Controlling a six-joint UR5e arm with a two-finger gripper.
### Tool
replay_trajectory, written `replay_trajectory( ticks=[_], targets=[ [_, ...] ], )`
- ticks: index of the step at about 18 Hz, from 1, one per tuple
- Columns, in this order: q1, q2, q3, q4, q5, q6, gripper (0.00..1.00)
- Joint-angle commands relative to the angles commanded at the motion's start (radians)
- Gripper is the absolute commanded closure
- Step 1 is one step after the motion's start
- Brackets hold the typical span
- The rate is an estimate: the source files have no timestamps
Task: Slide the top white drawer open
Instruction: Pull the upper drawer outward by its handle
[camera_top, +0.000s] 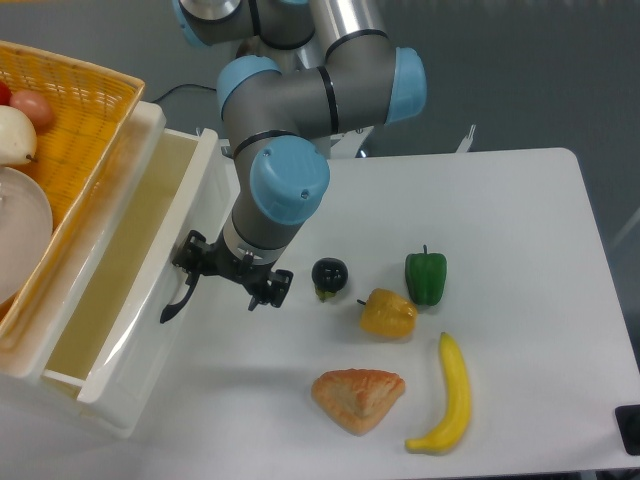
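top white drawer (130, 300) under lowered gripper (232, 282)

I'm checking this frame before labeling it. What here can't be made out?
- Fingers' grip on the black handle: hidden behind the gripper body.
- Lower drawer front: hidden under the top white drawer.
- Yellow basket contents: cut off by the left edge.
- Black item: cut off at right edge.
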Motion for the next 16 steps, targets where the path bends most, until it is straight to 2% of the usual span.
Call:
replay_trajectory(
  ticks=[16],
  targets=[
    [0.023, -0.003, 0.014, 0.0, 0.0, 0.002, 0.0]
  ],
)
